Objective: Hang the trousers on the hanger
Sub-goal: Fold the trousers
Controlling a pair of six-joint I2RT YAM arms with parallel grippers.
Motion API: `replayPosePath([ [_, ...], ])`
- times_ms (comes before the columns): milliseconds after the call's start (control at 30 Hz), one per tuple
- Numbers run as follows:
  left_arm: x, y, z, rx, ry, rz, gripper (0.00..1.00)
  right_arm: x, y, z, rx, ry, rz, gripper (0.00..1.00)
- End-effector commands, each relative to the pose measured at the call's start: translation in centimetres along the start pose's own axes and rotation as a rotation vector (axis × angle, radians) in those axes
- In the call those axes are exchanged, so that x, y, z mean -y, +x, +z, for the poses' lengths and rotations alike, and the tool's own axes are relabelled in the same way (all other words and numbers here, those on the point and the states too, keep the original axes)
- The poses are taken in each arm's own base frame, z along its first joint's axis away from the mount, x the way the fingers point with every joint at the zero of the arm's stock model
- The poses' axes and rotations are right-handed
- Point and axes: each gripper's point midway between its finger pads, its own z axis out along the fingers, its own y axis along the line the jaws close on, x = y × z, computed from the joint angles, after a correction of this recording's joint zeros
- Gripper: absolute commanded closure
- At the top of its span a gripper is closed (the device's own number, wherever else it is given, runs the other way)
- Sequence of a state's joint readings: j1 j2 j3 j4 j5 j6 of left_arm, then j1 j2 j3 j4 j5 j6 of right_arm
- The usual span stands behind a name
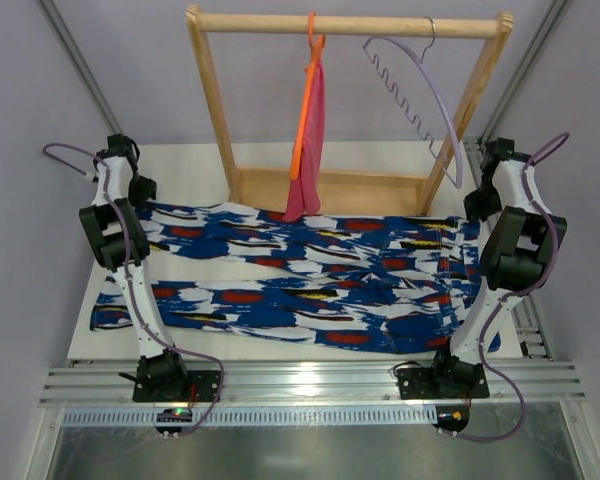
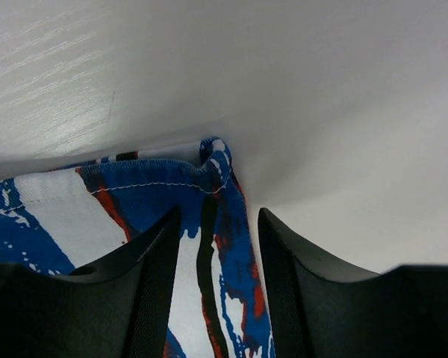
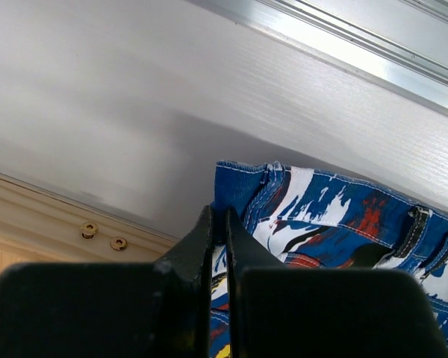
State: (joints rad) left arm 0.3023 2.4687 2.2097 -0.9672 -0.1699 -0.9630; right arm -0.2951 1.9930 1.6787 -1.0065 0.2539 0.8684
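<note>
- Top view: the trousers (image 1: 300, 280) lie spread flat across the white desk (image 1: 180, 155), their length running from left to right, with the waistband on the right
- Behind them stands a wooden rack (image 1: 350, 25); the lilac hanger (image 1: 442, 110) hangs by its metal hook from the right part of the top bar, well apart from the trousers
- An orange hanger (image 1: 302, 120) with a pink cloth (image 1: 312, 150) hangs from the middle of the same bar, and the cloth's lower end reaches the far edge of the trousers
- The left end effector (image 1: 140, 198) is down at the far left corner of the trousers, the right end effector (image 1: 475, 205) at the far right corner
- Left wrist view: the left end effector (image 2: 215, 287) has its fingers (image 2: 153, 283) spread, one on each side of the hemmed corner of the trousers (image 2: 75, 201), which lies on the desk (image 2: 321, 112)
- Right wrist view: the right end effector (image 3: 218, 246) has its fingers (image 3: 198, 250) drawn almost together over the waistband corner of the trousers (image 3: 321, 201); printed cloth shows in the thin slit, so it looks pinched on that corner
- The rack's base with two brass screws (image 3: 103, 236) lies at the left
</note>
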Motion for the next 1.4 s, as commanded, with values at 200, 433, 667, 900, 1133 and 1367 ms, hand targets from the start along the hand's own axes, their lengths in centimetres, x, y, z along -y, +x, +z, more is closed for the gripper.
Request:
replayPosePath([
  [200,0.4,0.2,1.8,-0.046,0.03,-0.026,0.95,-0.6,-3.0,-3.3,0.112,-0.055,-0.015,0.96],
  [433,5.3,-2.5,-4.0,-0.019,0.306,-0.093,1.0,-6.3,-5.5,-8.1,0.188,-0.373,-0.115,0.96],
  [667,7.7,-5.7,-9.7,0.003,0.498,-0.187,1.0,-7.6,-8.2,-13.6,0.313,-0.53,-0.109,0.96],
  [900,7.1,-7.0,-13.4,-0.005,0.577,-0.192,1.0,-7.6,-8.1,-15.8,0.318,-0.646,-0.155,0.96],
  [1133,3.6,-7.9,-16.8,0.052,0.577,-0.163,1.0,-5.5,-9.0,-16.6,0.345,-0.717,-0.141,0.96],
  [1367,0.5,-6.1,-18.1,0.035,0.508,-0.095,1.0,-3.3,-9.3,-16.5,0.36,-0.741,-0.119,0.96],
])
